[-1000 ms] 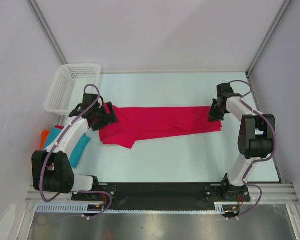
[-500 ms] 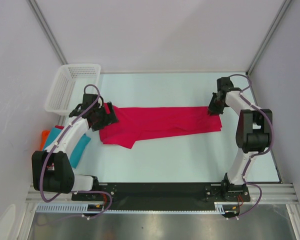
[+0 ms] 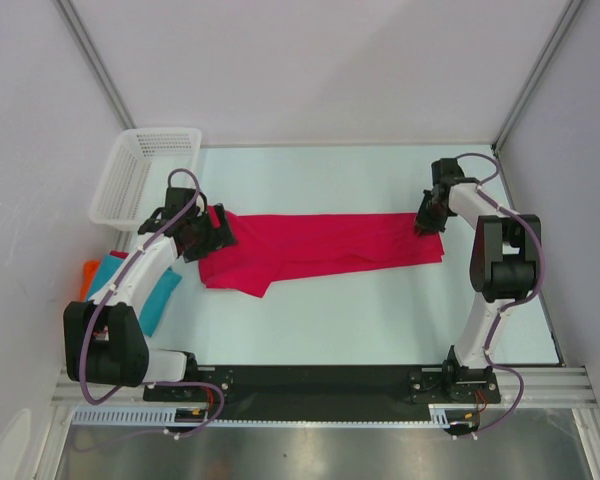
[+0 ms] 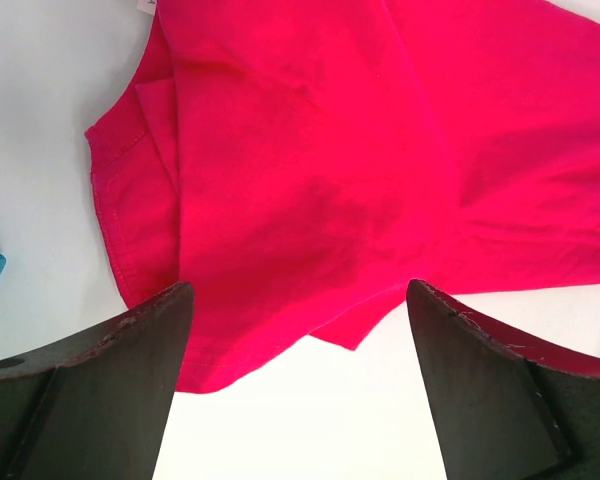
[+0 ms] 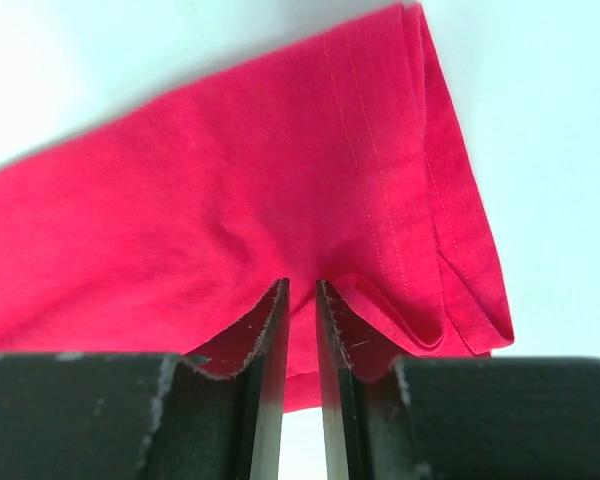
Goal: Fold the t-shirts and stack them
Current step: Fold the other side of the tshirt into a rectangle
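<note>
The counter point(image 3: 360, 310) is a pale, mint-tinted white slab, evenly lit, with only soft shadows. Plain light-grey walls enclose it: a back wall point(image 3: 310, 70) beyond its far edge, a left wall point(image 3: 25, 160) and a right wall point(image 3: 585, 210) along its sides. An aluminium left post point(image 3: 93, 62) and right post point(image 3: 541, 70) rise from its far corners. Along its near edge run a black strip point(image 3: 310, 380) and then a brushed metal sheet point(image 3: 330, 455).

You see a plain crimson-pink t-shirt point(image 3: 320, 245), a teal t-shirt point(image 3: 158, 300), an orange t-shirt point(image 3: 87, 275), a pale mint table point(image 3: 380, 305), a white mesh basket point(image 3: 130, 185) and black fingers point(image 4: 100, 390).
</note>
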